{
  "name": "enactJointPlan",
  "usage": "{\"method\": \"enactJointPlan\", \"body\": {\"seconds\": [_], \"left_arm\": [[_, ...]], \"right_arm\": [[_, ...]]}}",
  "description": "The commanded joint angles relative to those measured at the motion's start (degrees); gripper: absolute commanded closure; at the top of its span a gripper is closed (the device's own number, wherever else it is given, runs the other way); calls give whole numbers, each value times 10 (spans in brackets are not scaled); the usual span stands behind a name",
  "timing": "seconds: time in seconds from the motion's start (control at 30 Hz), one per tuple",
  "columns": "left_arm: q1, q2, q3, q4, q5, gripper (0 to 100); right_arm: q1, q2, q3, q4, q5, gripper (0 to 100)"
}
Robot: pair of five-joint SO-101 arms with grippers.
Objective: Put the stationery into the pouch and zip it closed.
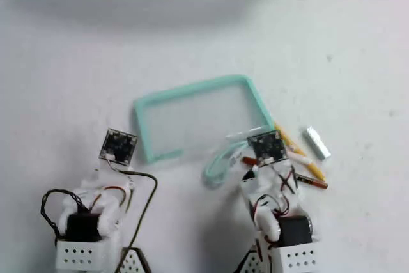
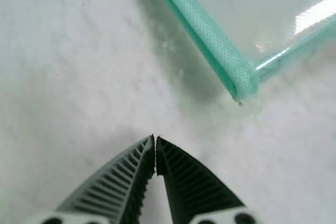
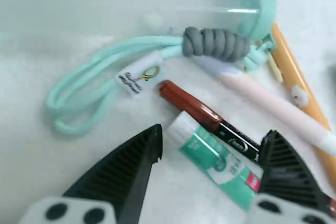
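- The clear, teal-edged pouch (image 1: 192, 119) lies flat on the table (image 1: 77, 62) at the centre of the high view, its strap (image 3: 89, 95) looped off its lower right corner.
- The left gripper (image 2: 155, 142), jaws together, hangs over bare table near the pouch's lower left corner.
- The right gripper (image 3: 214, 140), jaws wide apart, straddles a green-and-white tube (image 3: 215, 163), with a red marker (image 3: 194, 108) just beside it.
- A pink pen (image 3: 273, 106), an orange pencil (image 3: 296, 85) and a silver bar (image 1: 316, 142) lie right of the pouch.

White table (image 1: 77, 49) with clear mint-edged pouch (image 1: 198, 116), pens (image 1: 311, 182) and silvery stick (image 1: 317, 142).
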Motion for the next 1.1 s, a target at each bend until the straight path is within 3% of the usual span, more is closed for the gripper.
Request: {"method": "enactJointPlan", "body": {"seconds": [0.0,0.3,0.63,0.83,0.93,1.07], "left_arm": [[2,-6,-2,-53,-5,973],[-95,-6,-61,-59,-5,976],[-97,-6,-40,-9,-6,976],[-101,-6,-12,-81,-5,976],[-110,-6,-14,-85,-6,976],[-151,-6,-14,-103,-4,976]], "right_arm": [[-26,-5,5,-2,0,702],[-26,-5,5,42,0,704],[-23,-6,5,31,-1,704],[-27,-5,5,-243,-4,704],[-61,-5,5,-369,-3,704],[-114,-2,5,-378,-4,704]]}}
